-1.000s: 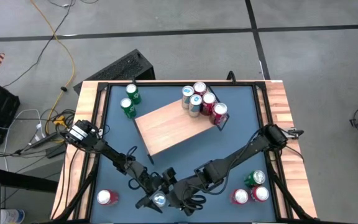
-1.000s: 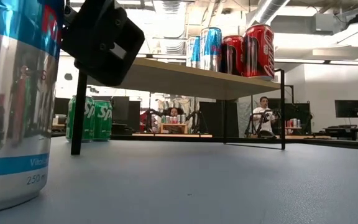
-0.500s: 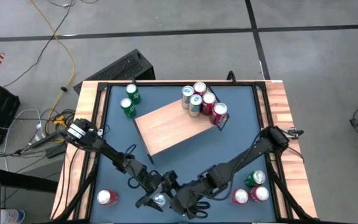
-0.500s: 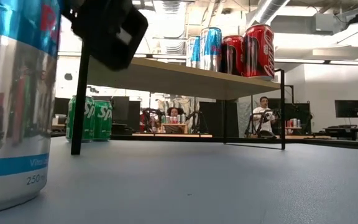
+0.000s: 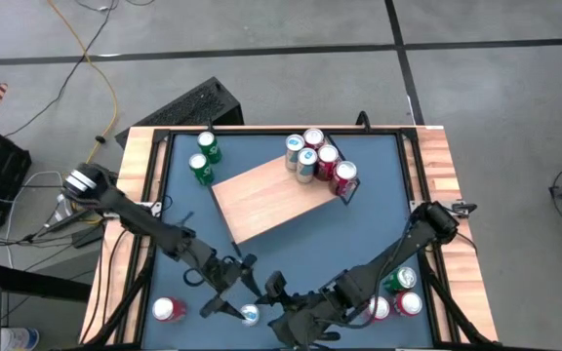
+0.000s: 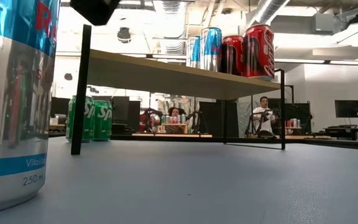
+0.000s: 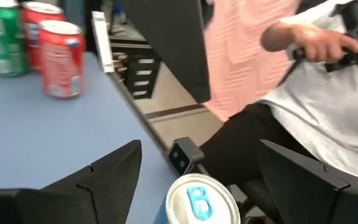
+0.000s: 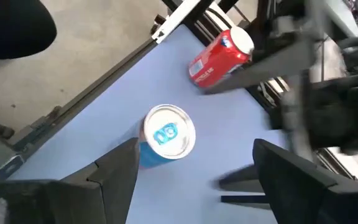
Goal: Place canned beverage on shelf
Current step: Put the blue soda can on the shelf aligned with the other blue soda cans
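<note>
While you look down on the desk [image 5: 164,244], you see its dark blue top framed in wood, and the shelf [image 5: 266,200] stands near the middle of it, a light wooden board on thin black legs. Five cans [image 5: 318,159] are grouped upright on the shelf's far right corner: two silver-blue and three red. Behind the shelf's left end, two green cans [image 5: 204,158] stand on the desk. Well in front of the shelf, at the desk's near edge, the silver-blue can [image 5: 250,314] stands upright, free of both arms. Your left end effector [image 5: 224,298] hovers just to the left of that can with its fingers apart, holding nothing; your right end effector [image 5: 286,314] hangs just to the can's right, fingers likewise spread and empty. Farther left of the shelf's front, a single red can [image 5: 168,310] stands near the desk's near-left corner, and toward the near-right corner sit one green can [image 5: 399,281] and two red cans [image 5: 392,306].
</note>
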Controlling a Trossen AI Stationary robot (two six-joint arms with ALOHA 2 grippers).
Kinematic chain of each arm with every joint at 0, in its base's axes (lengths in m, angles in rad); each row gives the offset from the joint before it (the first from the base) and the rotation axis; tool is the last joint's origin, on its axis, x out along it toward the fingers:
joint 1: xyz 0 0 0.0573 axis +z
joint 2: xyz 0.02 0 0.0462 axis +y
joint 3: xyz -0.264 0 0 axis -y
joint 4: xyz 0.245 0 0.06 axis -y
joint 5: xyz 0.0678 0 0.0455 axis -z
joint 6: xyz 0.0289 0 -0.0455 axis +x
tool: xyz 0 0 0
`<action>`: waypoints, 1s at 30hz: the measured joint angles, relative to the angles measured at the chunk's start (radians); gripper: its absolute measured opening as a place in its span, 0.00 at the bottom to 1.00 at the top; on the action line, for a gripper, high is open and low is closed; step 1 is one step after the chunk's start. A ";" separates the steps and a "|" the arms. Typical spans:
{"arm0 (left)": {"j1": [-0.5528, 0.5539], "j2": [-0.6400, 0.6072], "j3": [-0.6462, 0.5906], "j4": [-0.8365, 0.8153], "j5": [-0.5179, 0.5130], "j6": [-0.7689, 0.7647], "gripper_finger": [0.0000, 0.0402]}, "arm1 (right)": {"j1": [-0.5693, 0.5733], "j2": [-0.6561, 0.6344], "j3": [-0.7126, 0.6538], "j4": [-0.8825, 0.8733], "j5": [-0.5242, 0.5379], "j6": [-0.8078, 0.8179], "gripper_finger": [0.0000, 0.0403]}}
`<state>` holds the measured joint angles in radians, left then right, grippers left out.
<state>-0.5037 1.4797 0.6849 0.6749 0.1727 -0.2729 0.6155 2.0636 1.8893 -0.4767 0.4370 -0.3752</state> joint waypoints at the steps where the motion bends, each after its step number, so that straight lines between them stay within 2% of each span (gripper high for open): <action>1: 0.000 -0.044 0.000 -0.056 -0.020 -0.001 0.75 | 0.001 0.000 0.000 0.000 0.003 0.000 0.77; 5: 0.000 -0.241 0.000 -0.251 -0.093 -0.039 0.75 | -0.020 0.000 0.000 0.031 -0.024 0.007 0.77; 9: -0.007 -0.441 0.000 -0.377 -0.185 -0.057 0.75 | -0.068 0.020 0.001 0.121 -0.180 0.008 0.77; 11: -0.029 -0.525 0.000 -0.400 -0.223 -0.037 0.75 | -0.090 0.028 0.000 0.139 -0.256 0.010 0.77; 16: -0.101 -0.679 0.000 -0.422 -0.293 0.055 0.75 | -0.116 0.052 0.000 0.146 -0.332 0.019 0.77; 22: -0.161 -0.743 0.000 -0.439 -0.384 0.138 0.75 | -0.132 0.075 0.000 0.155 -0.420 0.036 0.77; 30: -0.170 -0.708 0.000 -0.453 -0.422 0.135 0.75 | -0.157 0.085 0.000 0.169 -0.489 0.031 0.77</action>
<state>-0.6739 0.7721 0.6849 0.2214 -0.2489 -0.1381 0.4589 2.1487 1.8896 -0.3075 -0.0519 -0.3446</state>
